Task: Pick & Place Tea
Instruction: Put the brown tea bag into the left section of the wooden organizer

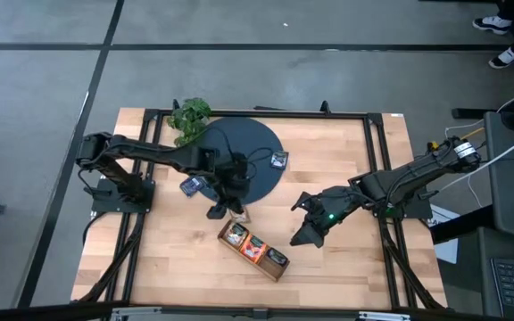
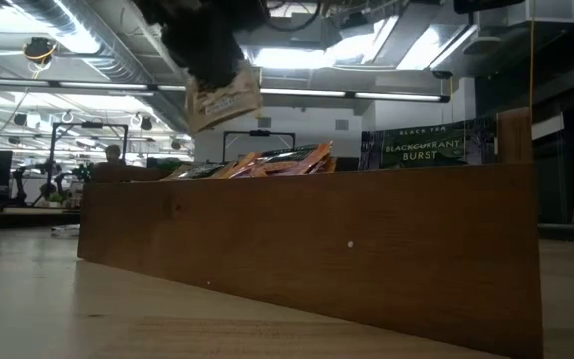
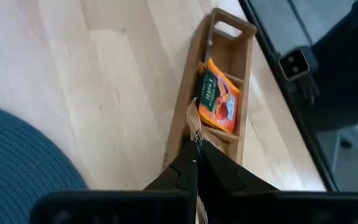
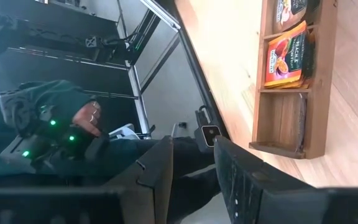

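We have the left gripper [image 1: 232,210] clamped on a beige sachet [image 2: 223,98], hanging above the left end of the wooden tray [image 1: 253,251]. We should lower it squarely into that compartment (avoiding the rim). Right gripper [image 1: 309,234] waits open, right of the tray.

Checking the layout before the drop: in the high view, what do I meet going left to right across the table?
Left arm base → blue sachet → left gripper holding a sachet → wooden tray → right gripper → right arm base.
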